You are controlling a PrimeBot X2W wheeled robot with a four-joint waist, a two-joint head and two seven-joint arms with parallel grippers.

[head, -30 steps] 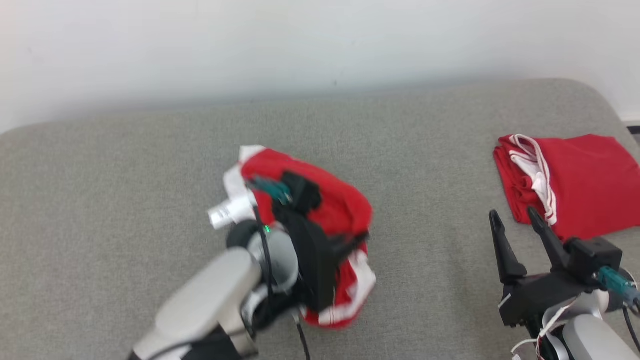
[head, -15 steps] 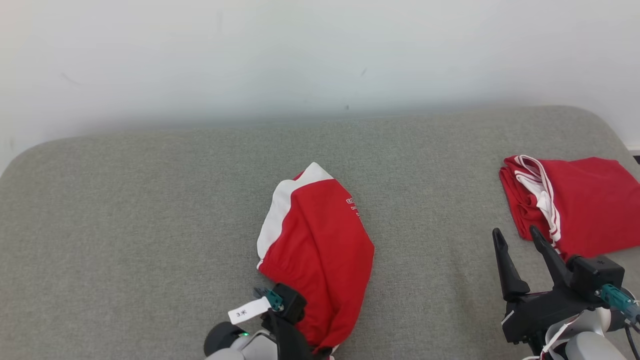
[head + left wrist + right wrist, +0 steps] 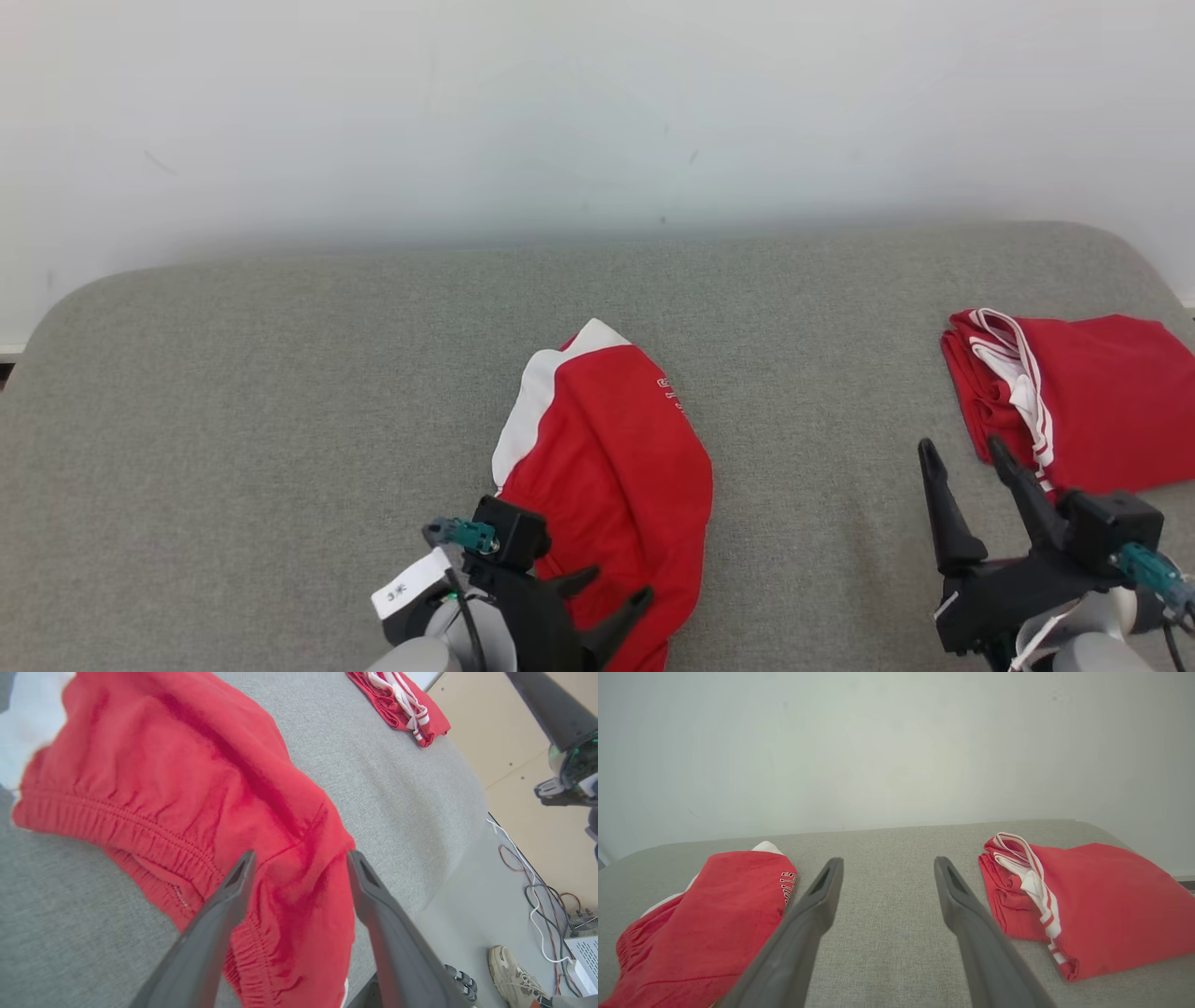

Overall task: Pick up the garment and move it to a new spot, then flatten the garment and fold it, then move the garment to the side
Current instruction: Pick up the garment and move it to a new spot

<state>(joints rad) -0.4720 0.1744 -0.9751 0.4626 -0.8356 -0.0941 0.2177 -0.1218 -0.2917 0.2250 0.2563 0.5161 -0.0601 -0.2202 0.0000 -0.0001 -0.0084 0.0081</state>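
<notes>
The left end effector (image 3: 611, 588) is being held with its fingers spread and nothing clamped between them, over the gathered elastic edge of the garment (image 3: 607, 448). Whether the tips are touching the cloth cannot be told. The right end effector (image 3: 962, 446) is likewise being held spread and empty, above bare surface. Both are being carried over a grey, fabric-covered tabletop (image 3: 280, 420), which is being backed by a plain pale wall (image 3: 560, 112). Past the tabletop's edge, a floor (image 3: 476, 905) with cables (image 3: 528, 877) and a person's shoe (image 3: 511, 970) is being shown. The garment, red with a white panel and small white lettering, is lying rumpled at the middle of the tabletop's near side. A folded red garment (image 3: 1102, 401) with white stripes is lying at the right, well apart.
</notes>
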